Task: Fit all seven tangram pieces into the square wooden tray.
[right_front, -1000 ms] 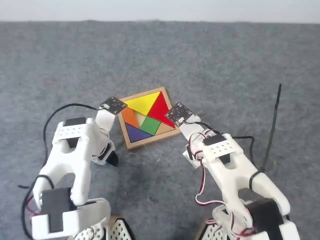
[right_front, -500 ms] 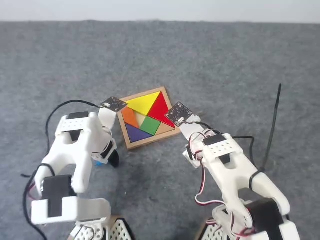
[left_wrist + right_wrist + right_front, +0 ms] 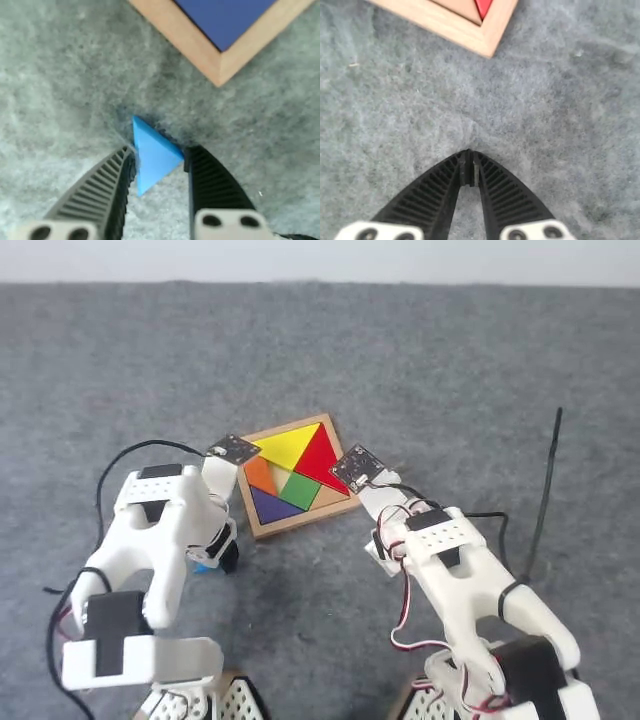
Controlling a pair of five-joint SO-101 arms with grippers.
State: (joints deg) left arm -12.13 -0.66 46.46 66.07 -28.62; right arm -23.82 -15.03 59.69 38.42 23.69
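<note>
The square wooden tray (image 3: 300, 524) lies mid-table holding yellow (image 3: 283, 447), red (image 3: 320, 457), orange (image 3: 261, 475), green (image 3: 298, 487) and dark blue (image 3: 272, 505) pieces, with a tan piece at its near right corner. A light blue triangle (image 3: 152, 152) rests on the carpet just short of the tray's corner (image 3: 200, 52). My left gripper (image 3: 157, 155) is shut on it, one finger against each side. In the high view this gripper (image 3: 218, 558) sits left of the tray's near corner. My right gripper (image 3: 469, 167) is shut on nothing, low over the carpet near the tray's edge (image 3: 445, 25).
Grey carpet covers the whole table. A thin black cable (image 3: 545, 490) stands up at the right, beside the right arm. Both arm bases sit at the near edge. Open carpet lies behind the tray and to both sides.
The left arm has turned slightly, and the light blue triangle now shows at its fingers. The right arm and the tray have not moved.
</note>
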